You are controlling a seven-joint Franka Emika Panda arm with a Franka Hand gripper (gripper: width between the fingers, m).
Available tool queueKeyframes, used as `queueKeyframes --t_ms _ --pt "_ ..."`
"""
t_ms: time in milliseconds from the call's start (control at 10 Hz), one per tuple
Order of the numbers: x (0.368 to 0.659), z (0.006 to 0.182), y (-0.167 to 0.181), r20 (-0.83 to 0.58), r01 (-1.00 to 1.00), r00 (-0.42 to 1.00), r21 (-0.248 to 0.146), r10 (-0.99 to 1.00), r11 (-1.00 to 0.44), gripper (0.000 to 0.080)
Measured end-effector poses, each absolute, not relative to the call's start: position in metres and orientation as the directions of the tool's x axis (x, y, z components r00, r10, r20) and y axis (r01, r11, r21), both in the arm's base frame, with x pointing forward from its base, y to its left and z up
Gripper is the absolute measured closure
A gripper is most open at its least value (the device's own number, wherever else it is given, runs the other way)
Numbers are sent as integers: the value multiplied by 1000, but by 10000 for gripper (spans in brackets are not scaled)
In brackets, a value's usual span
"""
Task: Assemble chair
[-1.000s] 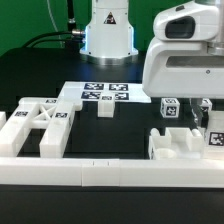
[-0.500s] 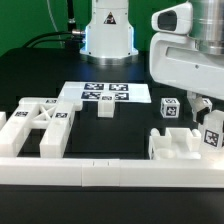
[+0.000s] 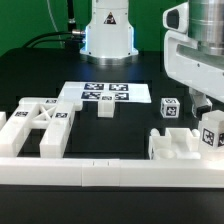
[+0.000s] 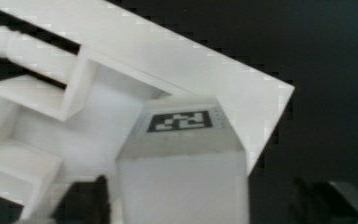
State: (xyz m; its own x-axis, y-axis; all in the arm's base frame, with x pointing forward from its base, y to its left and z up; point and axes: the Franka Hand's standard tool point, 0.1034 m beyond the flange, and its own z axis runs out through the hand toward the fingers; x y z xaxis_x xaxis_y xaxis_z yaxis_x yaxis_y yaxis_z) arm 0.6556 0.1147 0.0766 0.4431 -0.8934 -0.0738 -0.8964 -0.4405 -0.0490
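My gripper (image 3: 207, 112) is opening around a white square post (image 3: 212, 134) with a marker tag, upright at the exterior view's right, just above and beside a chunky white chair piece (image 3: 178, 146). In the wrist view the post (image 4: 179, 150) stands between my dark fingers (image 4: 83, 196), its tag facing the camera, with the white chair piece (image 4: 149, 55) below it. An X-braced panel (image 3: 36, 124) lies at the exterior view's left. A small white piece (image 3: 105, 108) and a tagged block (image 3: 170, 108) stand mid-table.
The marker board (image 3: 100, 93) lies flat in the middle, in front of the robot base (image 3: 108, 35). A long low white border rail (image 3: 100, 172) runs along the front edge.
The gripper has turned in place; the post is still at the right end of the chair piece.
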Motion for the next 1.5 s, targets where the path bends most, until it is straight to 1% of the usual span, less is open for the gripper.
queueKeyframes --t_ms 100,200,300,500,700,800,900,1000,1100,1200,1300,1500 --pt "656 77 113 -69 -858 514 -56 -855 -511 181" --pt "656 77 115 -69 -852 524 -56 -849 -521 159" --pt "656 77 115 -67 -832 555 -59 -829 -552 159" --pt "656 77 114 -53 -681 733 -68 -679 -729 151" --pt "657 79 114 -41 -470 883 -50 -468 -882 151" --pt "658 79 113 -35 -375 927 -43 -374 -926 151" --pt "659 78 113 -38 -296 955 -43 -295 -954 151" --pt "660 79 113 -41 -167 985 -38 -166 -985 151" --pt "661 80 112 -45 -54 998 -18 -53 -998 151" --pt "663 81 115 -40 52 998 8 52 -999 151" --pt "664 81 118 -29 155 988 18 154 -988 151" --pt "666 80 118 -13 304 953 20 303 -953 151"
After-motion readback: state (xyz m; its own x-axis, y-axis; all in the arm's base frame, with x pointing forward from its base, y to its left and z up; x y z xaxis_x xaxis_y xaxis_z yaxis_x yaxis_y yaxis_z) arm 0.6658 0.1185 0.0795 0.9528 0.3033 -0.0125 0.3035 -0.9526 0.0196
